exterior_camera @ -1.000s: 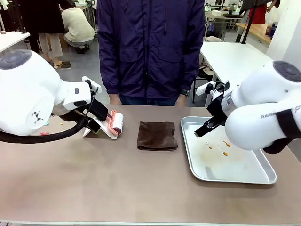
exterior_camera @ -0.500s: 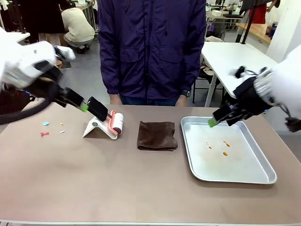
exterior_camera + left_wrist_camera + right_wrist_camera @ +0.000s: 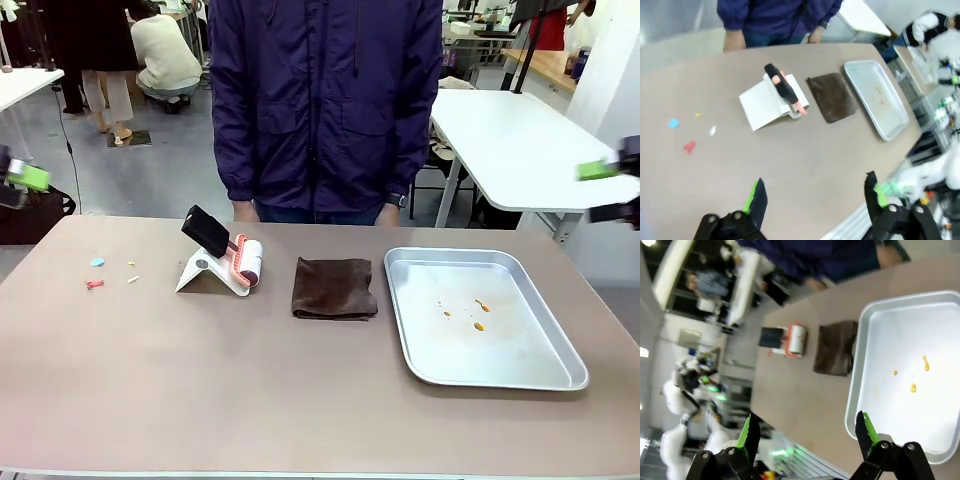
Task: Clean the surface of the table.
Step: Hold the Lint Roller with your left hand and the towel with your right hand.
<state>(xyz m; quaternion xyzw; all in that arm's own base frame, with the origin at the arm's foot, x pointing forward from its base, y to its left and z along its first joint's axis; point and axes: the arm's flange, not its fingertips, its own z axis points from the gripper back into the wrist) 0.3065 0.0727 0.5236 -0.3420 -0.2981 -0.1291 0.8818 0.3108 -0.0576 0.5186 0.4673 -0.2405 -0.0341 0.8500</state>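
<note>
The taupe-brown table carries a few small coloured scraps near its left end, also seen as scraps in the left wrist view. High above the table's near side, my left gripper hangs open and holds nothing. In the front view one of its green pads shows at the far left edge. My right gripper is open and bare too, high up by the right side of the silver tray. A green pad of it shows at the far right.
A lint roller with a black handle rests on a white stand. A folded brown cloth lies mid-table. The silver tray holds small orange stains. A person in a dark jacket stands at the far edge.
Both arms have swung up and outward, away from over the roller and the tray, to the picture's sides. The things on the table have not moved.
</note>
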